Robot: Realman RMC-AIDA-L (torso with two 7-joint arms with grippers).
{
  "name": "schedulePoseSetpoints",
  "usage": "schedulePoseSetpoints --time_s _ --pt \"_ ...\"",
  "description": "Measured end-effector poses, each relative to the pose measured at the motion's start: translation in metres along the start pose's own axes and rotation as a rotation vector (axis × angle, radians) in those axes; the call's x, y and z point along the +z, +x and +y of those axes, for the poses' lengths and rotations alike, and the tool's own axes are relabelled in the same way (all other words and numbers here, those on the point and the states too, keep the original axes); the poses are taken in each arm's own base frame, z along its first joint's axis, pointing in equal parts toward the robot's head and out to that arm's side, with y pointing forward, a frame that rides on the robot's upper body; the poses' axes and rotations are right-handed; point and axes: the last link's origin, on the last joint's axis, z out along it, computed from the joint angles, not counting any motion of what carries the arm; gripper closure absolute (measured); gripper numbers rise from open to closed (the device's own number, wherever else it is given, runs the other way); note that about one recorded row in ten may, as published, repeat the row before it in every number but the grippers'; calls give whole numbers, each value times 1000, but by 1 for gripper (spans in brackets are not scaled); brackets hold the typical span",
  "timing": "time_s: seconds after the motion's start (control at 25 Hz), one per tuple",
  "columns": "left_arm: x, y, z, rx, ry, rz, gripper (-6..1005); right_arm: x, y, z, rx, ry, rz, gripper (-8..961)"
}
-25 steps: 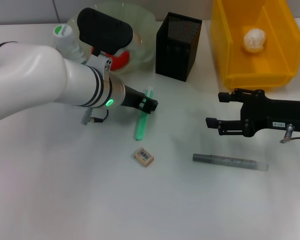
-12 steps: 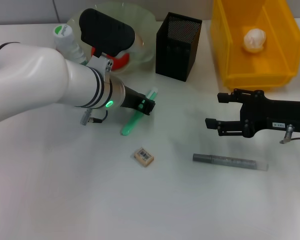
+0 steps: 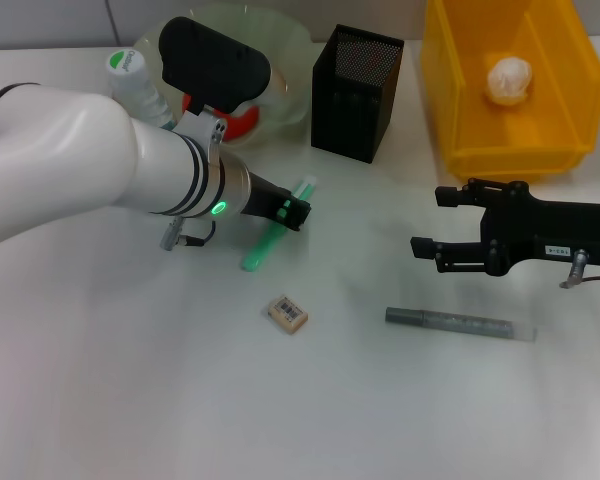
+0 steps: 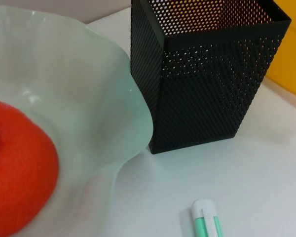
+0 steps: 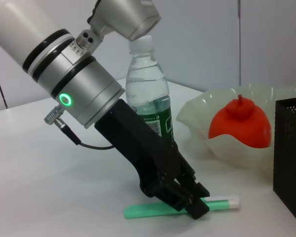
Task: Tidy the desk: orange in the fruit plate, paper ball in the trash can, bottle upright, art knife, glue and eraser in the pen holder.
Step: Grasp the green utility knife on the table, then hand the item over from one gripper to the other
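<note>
My left gripper is down on the table in front of the pen holder, shut on a slim green stick-shaped tool with a white end; I cannot tell whether it is the art knife or the glue. In the right wrist view that gripper pinches the green tool near its white end. The orange lies in the fruit plate. Behind my left arm the bottle stands upright. The eraser lies mid-table. A paper ball rests in the trash can. My right gripper hovers open and empty at the right.
A grey pen-like stick with a clear end lies on the table below my right gripper. In the left wrist view the pen holder stands right beside the fruit plate with the orange inside.
The green tool has swung from nearly straight to slanted, its lower end moving left, with my left gripper on it. My right arm has not moved.
</note>
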Motion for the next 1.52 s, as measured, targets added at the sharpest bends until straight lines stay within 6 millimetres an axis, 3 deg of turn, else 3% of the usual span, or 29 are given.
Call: schedulePoseSetpoints --time_s 0.24,0.28,0.6,0.88,1.52 --pt "-1 1 1 -1 -3 1 744 0 0 0 3 0 0 127" --pt "-2 2 1 -2 -6 8 811 0 0 0 3 0 0 127" --pt "-8 2 2 -9 -17 21 811 -1 0 -1 0 1 0 127" --pt "-32 2 0 -25 -59 123 811 -1 -1 -1 0 5 -2 127" --pt "-58 -12 13 -14 -188 282 811 -2 -1 -2 3 7 -7 128"
